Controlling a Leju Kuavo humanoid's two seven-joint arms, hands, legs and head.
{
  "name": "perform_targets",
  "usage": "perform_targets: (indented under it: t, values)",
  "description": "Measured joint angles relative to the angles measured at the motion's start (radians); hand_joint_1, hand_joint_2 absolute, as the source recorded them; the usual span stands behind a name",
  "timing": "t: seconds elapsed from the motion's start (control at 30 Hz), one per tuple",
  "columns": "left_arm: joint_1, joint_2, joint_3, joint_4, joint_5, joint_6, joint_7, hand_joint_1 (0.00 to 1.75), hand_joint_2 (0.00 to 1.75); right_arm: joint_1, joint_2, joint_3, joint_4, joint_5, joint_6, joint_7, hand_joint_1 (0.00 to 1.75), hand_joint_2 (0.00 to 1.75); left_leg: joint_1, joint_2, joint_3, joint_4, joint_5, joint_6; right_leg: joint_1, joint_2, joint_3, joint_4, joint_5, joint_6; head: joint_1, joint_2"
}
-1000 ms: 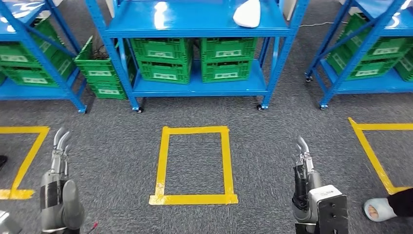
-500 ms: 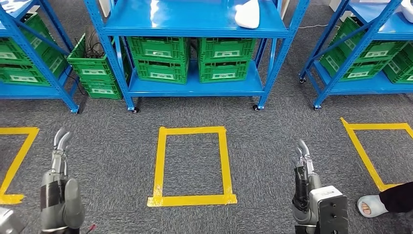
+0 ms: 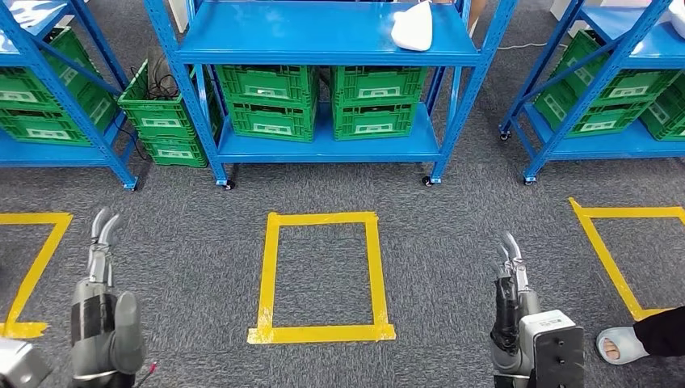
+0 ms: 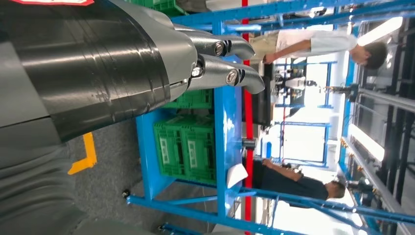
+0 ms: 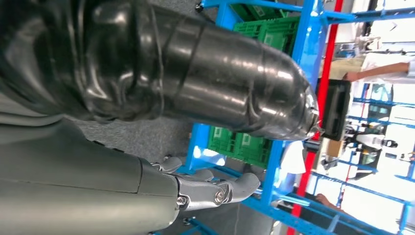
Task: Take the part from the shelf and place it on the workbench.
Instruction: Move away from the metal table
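while the robot stands on the grey carpet facing the blue shelf, both its arms hang low at its sides. the left hand points forward over the floor, fingers stretched out close together and holding nothing; in the left wrist view the fingers curve slightly and grip nothing. the right hand is the same, fingers extended forward and empty, and in the right wrist view its fingers lie loosely extended with nothing in them.

the white part lies on the top board of the shelf, near that board's right edge and toward its front, well apart from both hands. on the lower board sit green crates, side by side and stacked. another green crate stands upright beside the shelf's left leg, with dark cables in it.

on the carpet between the hands and the shelf a yellow tape rectangle is marked out. more blue racks with green crates stand to either side. at the right edge a person's foot in a pale slipper rests on the carpet.
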Motion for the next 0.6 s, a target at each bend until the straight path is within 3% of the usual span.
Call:
perform_targets:
  t: [0.03,0.07,0.13,0.2,0.23,0.37,0.43,0.5,0.53,0.57,0.6]
  values:
    - [0.001,0.000,0.000,0.000,0.000,0.000,0.000,0.00,0.00,0.001,0.000,0.000,0.001,0.000,0.000,0.000,0.00,0.00,0.000,0.002,0.000,0.002,-0.003,-0.002,-0.001,-0.004,-0.025,0.044,-0.008,0.000,0.002,0.000]
    - [0.001,0.000,0.000,0.000,0.001,0.000,0.000,0.00,0.00,0.002,0.000,0.000,0.001,0.000,0.000,0.001,0.00,0.00,0.001,0.004,0.001,0.006,-0.007,-0.005,-0.003,-0.006,-0.031,0.047,0.004,0.001,0.002,0.000]
    - [0.001,-0.001,0.000,0.000,0.002,0.000,0.000,0.00,0.00,0.002,0.000,0.000,0.001,0.000,-0.002,0.001,0.00,0.00,0.005,0.006,0.005,0.015,-0.018,-0.016,-0.008,-0.012,0.015,-0.055,0.070,0.002,0.004,0.000]
    - [0.001,-0.001,0.000,0.000,0.004,-0.001,0.000,0.00,0.00,0.001,0.000,0.000,0.002,0.000,-0.003,0.002,0.00,0.00,0.005,0.007,0.008,0.025,-0.031,-0.031,-0.007,-0.016,0.073,-0.170,0.105,-0.001,0.007,0.000]
    - [0.001,-0.002,0.000,0.000,0.004,-0.001,-0.001,0.00,0.00,0.000,0.000,0.000,0.002,0.000,-0.004,0.003,0.00,0.00,0.004,0.007,0.008,0.028,-0.035,-0.038,-0.005,-0.016,0.090,-0.196,0.107,-0.005,0.008,0.000]
    - [0.000,-0.002,-0.001,0.000,0.006,-0.001,0.000,0.00,0.00,0.001,0.000,0.000,0.002,0.000,-0.005,0.003,0.00,0.00,0.006,0.007,0.012,0.031,-0.047,-0.061,-0.002,-0.010,0.102,-0.199,0.094,-0.036,-0.003,0.000]
    - [-0.001,-0.002,-0.001,-0.001,0.007,-0.001,0.000,0.00,0.00,0.000,0.000,0.000,0.002,-0.001,-0.005,0.003,0.00,0.00,0.007,0.006,-0.023,0.103,-0.084,-0.068,-0.003,-0.009,0.113,-0.203,0.089,-0.049,-0.017,0.000]
    - [-0.001,-0.002,-0.001,-0.001,0.009,-0.002,0.000,0.00,0.00,0.000,0.000,0.000,0.002,-0.001,-0.006,0.003,0.00,0.00,0.008,0.005,-0.108,0.250,-0.134,-0.070,0.000,-0.007,0.119,-0.204,0.082,-0.058,-0.034,0.000]
    - [0.000,-0.002,-0.001,-0.001,0.012,-0.002,0.000,0.00,0.00,0.001,0.000,0.000,0.003,-0.001,-0.006,0.003,0.00,0.00,0.007,0.005,-0.147,0.308,-0.142,-0.069,0.003,-0.006,0.121,-0.203,0.078,-0.060,-0.040,0.000]
    - [0.000,-0.002,-0.001,0.000,0.014,-0.003,0.000,0.00,0.00,0.001,0.000,0.000,0.004,-0.001,-0.006,0.003,0.00,0.00,0.006,0.005,-0.171,0.331,-0.132,-0.065,0.007,-0.004,0.125,-0.203,0.073,-0.062,-0.044,0.000]
    - [0.000,-0.002,-0.001,0.000,0.016,-0.003,0.000,0.00,0.00,0.001,0.000,0.000,0.005,-0.001,-0.006,0.003,0.00,0.00,0.004,0.004,-0.173,0.313,-0.103,-0.060,0.010,-0.002,0.132,-0.203,0.068,-0.062,-0.047,0.000]
